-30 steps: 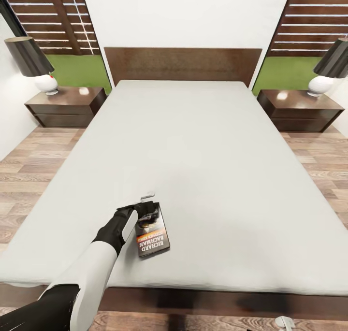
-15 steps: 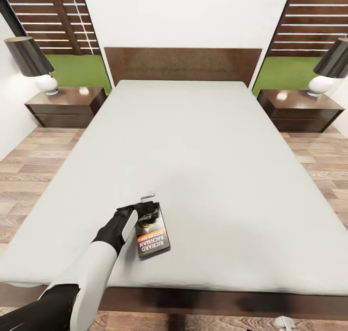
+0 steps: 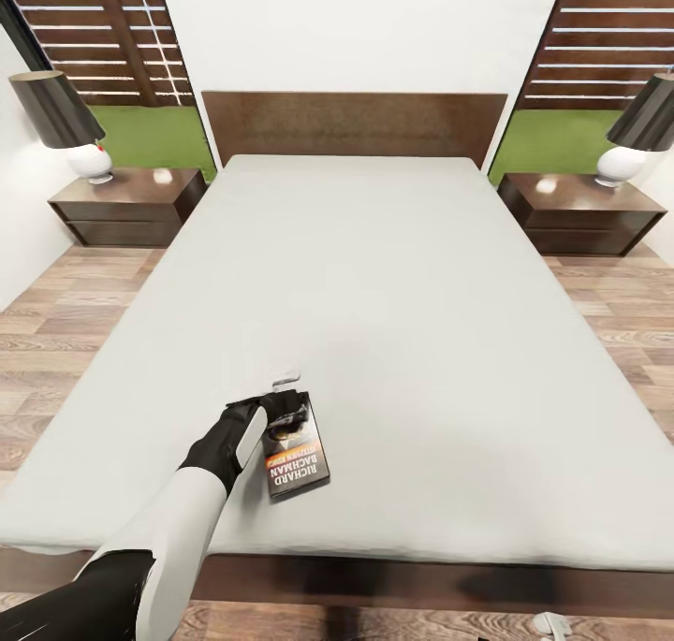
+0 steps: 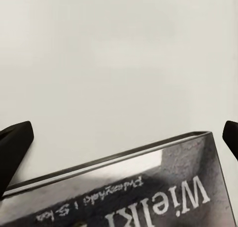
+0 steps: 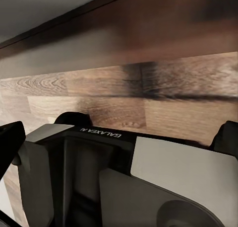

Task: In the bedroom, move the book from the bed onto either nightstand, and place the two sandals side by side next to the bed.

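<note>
Now left pincer [image 3: 284, 405] down at book [image 3: 296, 454] on bed [image 3: 393, 323], fingers [image 4: 12, 147] spread wide astride its edge. Right pincer [image 5: 119, 137]: fingers apart, by wood floor [image 5: 163, 98].

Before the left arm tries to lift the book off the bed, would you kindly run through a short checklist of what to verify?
1. Left gripper at the book: ok, it sits over the book's far end.
2. Fingers spread wide of the book's edge in the left wrist view: ok, open.
3. Book gripped: not ok, the fingers are apart from it.
4. Book lying flat on the bed: ok.
5. Room on a nightstand: ok, bare top beside its lamp.
6. Right gripper state: open.
</note>
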Tool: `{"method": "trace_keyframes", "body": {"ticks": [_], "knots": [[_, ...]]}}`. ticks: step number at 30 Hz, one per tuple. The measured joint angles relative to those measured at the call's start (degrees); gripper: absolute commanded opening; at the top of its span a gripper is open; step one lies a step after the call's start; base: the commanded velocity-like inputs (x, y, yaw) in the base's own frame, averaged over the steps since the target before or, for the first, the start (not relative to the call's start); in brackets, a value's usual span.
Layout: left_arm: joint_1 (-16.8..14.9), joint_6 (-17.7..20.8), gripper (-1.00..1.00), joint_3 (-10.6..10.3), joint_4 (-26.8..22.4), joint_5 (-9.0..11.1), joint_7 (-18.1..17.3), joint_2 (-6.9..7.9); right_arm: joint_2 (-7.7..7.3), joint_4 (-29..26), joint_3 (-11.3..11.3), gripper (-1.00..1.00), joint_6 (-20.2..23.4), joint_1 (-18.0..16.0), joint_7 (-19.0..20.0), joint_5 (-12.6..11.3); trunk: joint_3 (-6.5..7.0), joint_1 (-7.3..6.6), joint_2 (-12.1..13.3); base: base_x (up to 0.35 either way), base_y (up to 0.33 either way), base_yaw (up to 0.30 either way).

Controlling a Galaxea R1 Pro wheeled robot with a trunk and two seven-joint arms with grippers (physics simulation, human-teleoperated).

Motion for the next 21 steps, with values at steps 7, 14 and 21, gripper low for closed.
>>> {"method": "trace_keyframes", "body": {"ticks": [7, 14, 21], "knots": [[0.0, 0.0, 1.00, 0.0, 0.0, 0.0, 0.0, 0.00, 0.00, 0.0, 0.0, 1.00, 0.0, 0.0, 0.0, 0.0, 0.00, 0.00, 0.0, -0.024, 0.000, 0.000], [0.0, 0.0, 1.00, 0.0, 0.0, 0.1, 0.0, 0.00, 0.00, 0.0, 0.0, 1.00, 0.0, 0.0, 0.0, 0.0, 0.00, 0.01, 0.0, -0.156, 0.000, 0.000], [0.0, 0.0, 1.00, 0.0, 0.0, 0.0, 0.0, 0.00, 0.00, 0.0, 0.0, 1.00, 0.0, 0.0, 0.0, 0.0, 0.00, 0.00, 0.0, -0.010, 0.000, 0.000]]}}
